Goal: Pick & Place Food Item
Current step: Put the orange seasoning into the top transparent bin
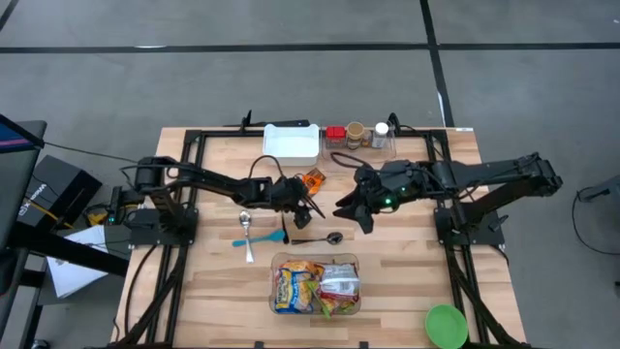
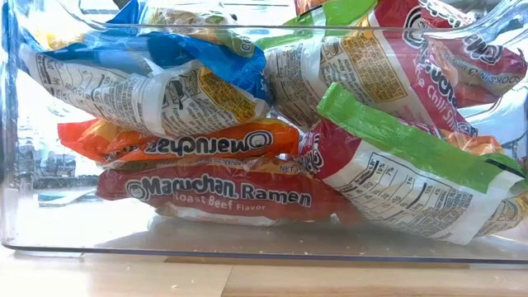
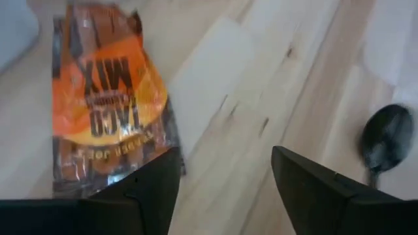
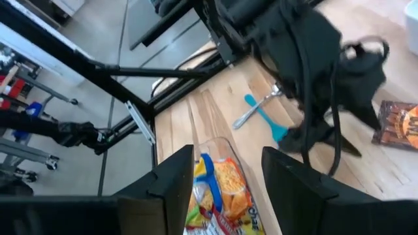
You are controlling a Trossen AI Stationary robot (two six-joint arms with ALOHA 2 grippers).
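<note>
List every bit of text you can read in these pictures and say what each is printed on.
"Maruchan Ramen" and "Roast Beef Flavor": red ramen packet at the bottom of the clear bin.
"Maruchan", upside down: orange ramen packet above it.
"MIX" and "TACO", upside down: orange seasoning packet beside the left end effector.
Nutrition panels on the other packets: too small to read.

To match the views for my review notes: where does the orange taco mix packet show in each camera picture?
High view: the orange taco mix packet lies on the wooden table near the white tray, beside the left gripper.
Low view: not in it.
Left wrist view: upper left, past the open fingers.
Right wrist view: right edge.
Shared landmark: the black spoon.
</note>
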